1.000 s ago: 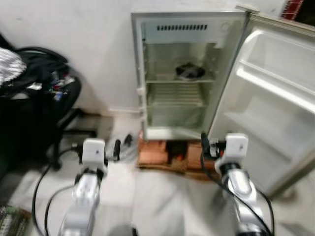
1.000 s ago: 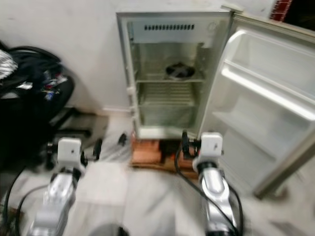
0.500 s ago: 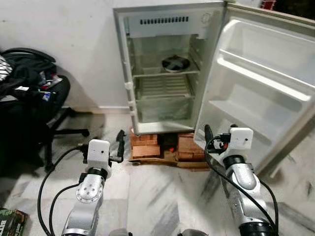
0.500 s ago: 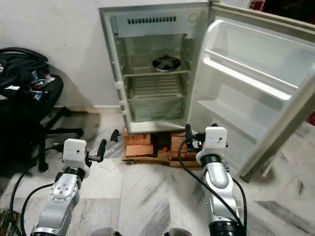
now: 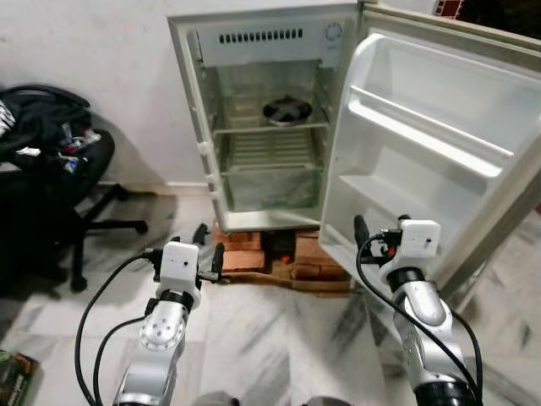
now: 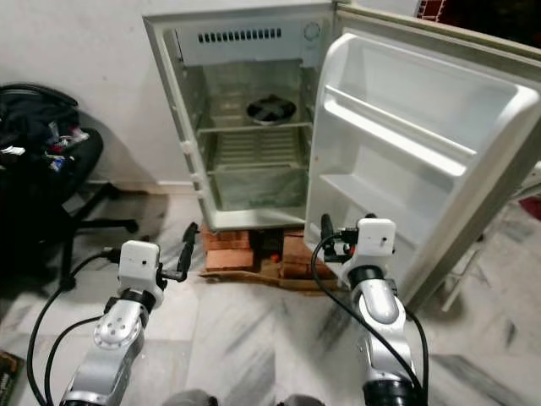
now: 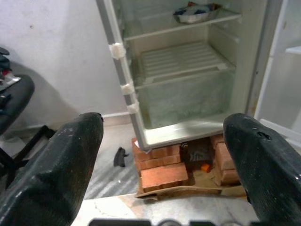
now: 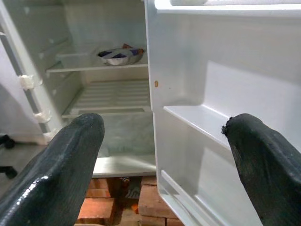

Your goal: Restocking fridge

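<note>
Approach to open fridge, both end effectors empty.

Fridge point(image 5: 270, 127) stands at upper centre of frame on bricks point(image 5: 292, 254), door point(image 5: 423, 152) swung wide toward upper right. Left end effector point(image 7: 160, 155) and right end effector point(image 8: 162, 155) both spread wide, holding nothing, low in frame. Judgement: no stock in hand, so fetch items first, keeping clear of the door. Upper shelf holds one dish point(image 5: 286, 110); wire shelf point(image 5: 270, 152) and door racks look bare.

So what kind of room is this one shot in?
Probably a lived-in room at home, not a proper kitchen: a small fridge propped on bricks, an office chair piled with clothes, marble floor.
</note>
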`<state>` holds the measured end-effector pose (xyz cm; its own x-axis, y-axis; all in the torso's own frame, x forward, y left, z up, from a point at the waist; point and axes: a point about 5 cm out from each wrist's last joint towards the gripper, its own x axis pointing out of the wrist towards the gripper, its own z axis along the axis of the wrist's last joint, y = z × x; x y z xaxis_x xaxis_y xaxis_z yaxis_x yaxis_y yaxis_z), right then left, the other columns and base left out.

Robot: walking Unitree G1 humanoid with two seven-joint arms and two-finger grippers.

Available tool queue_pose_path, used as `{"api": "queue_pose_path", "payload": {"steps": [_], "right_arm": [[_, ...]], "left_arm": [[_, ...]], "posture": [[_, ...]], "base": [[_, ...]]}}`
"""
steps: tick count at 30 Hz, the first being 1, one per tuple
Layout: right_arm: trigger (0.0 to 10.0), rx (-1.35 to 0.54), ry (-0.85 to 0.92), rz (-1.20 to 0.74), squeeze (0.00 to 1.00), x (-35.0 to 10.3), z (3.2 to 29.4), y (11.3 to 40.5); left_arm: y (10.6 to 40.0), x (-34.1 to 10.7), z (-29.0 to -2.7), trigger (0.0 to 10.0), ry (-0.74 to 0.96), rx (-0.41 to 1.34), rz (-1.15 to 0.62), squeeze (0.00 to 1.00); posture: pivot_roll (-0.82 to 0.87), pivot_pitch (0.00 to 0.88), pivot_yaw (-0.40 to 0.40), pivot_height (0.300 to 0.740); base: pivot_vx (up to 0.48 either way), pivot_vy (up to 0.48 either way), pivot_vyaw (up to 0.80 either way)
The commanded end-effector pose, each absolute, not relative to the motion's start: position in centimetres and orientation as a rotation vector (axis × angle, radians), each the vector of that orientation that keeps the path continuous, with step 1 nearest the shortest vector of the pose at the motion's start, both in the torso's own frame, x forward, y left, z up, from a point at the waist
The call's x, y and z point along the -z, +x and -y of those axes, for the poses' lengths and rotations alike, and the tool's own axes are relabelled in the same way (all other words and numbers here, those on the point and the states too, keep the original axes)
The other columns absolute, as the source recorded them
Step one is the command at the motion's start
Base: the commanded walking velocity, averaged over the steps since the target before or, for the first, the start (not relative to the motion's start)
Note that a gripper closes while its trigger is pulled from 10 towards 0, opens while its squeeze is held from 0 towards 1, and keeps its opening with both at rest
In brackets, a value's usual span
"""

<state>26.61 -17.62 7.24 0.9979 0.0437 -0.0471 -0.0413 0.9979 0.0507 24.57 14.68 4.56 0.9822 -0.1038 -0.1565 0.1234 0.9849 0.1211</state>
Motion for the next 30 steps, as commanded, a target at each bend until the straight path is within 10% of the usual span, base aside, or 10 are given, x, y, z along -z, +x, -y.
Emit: {"api": "queue_pose_path", "payload": {"steps": [1, 30], "right_arm": [[10.0, -0.078, 0.067, -0.049, 0.0, -7.3, 16.8, 26.7], [10.0, -0.114, 0.055, -0.008, 0.0, -8.2, 16.5, 28.0]], "left_arm": [[24.6, -4.4, -15.3, 10.0, 0.148, 0.103, -0.16, 0.0], [25.2, -4.4, -15.4, 10.0, 0.17, 0.104, -0.155, 0.0]], "posture": [[-0.03, 0.0, 0.035, 0.74], [-0.03, 0.0, 0.046, 0.74]], "base": [[0.0, -0.394, 0.0], [0.0, -0.371, 0.02]]}}
